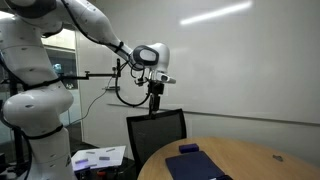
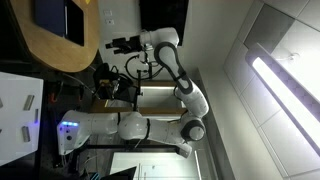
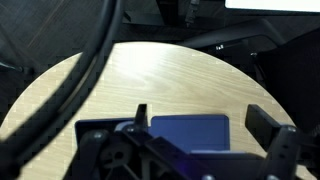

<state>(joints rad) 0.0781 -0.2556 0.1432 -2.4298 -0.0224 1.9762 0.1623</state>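
Observation:
My gripper [image 1: 156, 97] hangs high above a round wooden table [image 1: 250, 155], with nothing between its fingers. In the wrist view the two fingers [image 3: 205, 122] stand wide apart and open. Far below them a flat dark blue rectangular pad [image 3: 190, 132] lies on the table [image 3: 160, 80]. The same blue pad [image 1: 192, 164] shows near the table's near edge, with a small dark object [image 1: 188, 149] beside it. In an exterior view turned on its side, the gripper [image 2: 110, 44] is away from the table [image 2: 50, 40], and the pad [image 2: 54, 17] looks dark.
A black mesh-backed chair [image 1: 157, 131] stands at the table below the gripper. A low surface with small grey blocks [image 1: 98, 157] sits beside the robot base. A white wall [image 1: 250, 60] is behind. Black cables [image 3: 85, 60] cross the wrist view.

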